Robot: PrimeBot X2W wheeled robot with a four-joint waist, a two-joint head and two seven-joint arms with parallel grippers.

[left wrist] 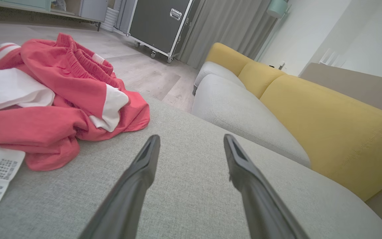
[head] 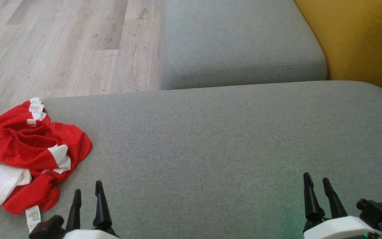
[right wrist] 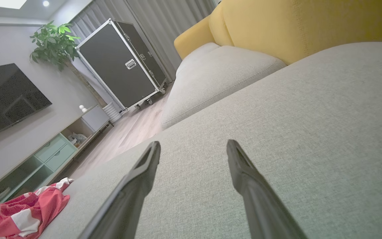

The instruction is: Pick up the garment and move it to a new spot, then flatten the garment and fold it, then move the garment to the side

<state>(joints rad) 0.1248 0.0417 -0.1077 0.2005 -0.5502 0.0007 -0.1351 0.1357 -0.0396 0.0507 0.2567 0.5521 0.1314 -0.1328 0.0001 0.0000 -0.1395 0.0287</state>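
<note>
As you look down in the head view, you find the red-and-white garment (head: 31, 149) crumpled in a heap at the left edge of the frame. It lies on the left end of the grey seat cushion (head: 217, 139). Its white care label (head: 33, 216) trails out from the lower side of the heap and lies flat on the fabric.

You see the left gripper (head: 87, 186) at the lower left, its two dark fingers spread apart and holding nothing. It sits just beside the heap, to the right of the label, clear of the cloth. The right gripper (head: 316, 176) stands at the lower right, well apart from the garment, fingers likewise parted and empty over bare cushion.

In the left wrist view you can make out a gathered elastic waistband (left wrist: 81, 61) along the top of the heap, with white panels among the red. The heap occupies the upper left of that frame. In the right wrist view the garment lies small in the lower left corner.

A second grey cushion (head: 240, 36) lies at the upper middle of the head view, a yellow backrest (head: 363, 39) at the upper right, and pale wood flooring (head: 61, 43) at the upper left. A black wheeled flight case (right wrist: 121, 66), a potted plant (right wrist: 53, 39) and a dark television (right wrist: 5, 99) appear at the upper left of the right wrist view.
</note>
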